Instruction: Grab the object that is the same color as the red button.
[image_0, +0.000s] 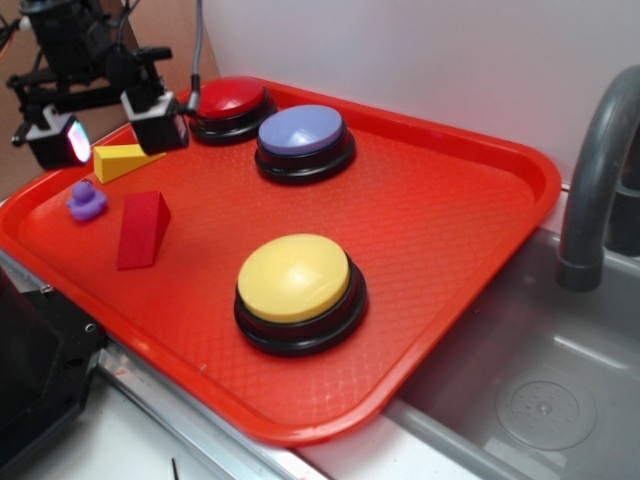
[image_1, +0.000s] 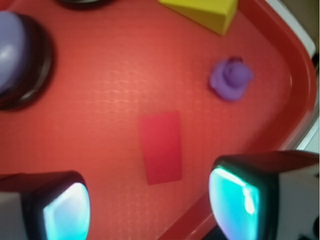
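The red wedge block (image_0: 142, 229) stands on the left part of the red tray (image_0: 440, 200). In the wrist view the same red wedge (image_1: 161, 147) lies just ahead of the gap between my fingers. The red button (image_0: 231, 100) sits at the tray's back, on a black base. My gripper (image_0: 112, 130) hangs in the air above the tray's back-left corner, open, nothing between its fingers. In the wrist view the gripper (image_1: 150, 212) shows two glowing pads (image_1: 65, 215) wide apart at the bottom edge.
A yellow wedge (image_0: 122, 159) lies under my gripper, and a purple duck (image_0: 87, 201) sits left of the red wedge. A lilac-blue button (image_0: 303, 139) and a larger yellow button (image_0: 296, 286) also stand on the tray. A grey sink (image_0: 540, 400) and faucet (image_0: 597, 170) lie right.
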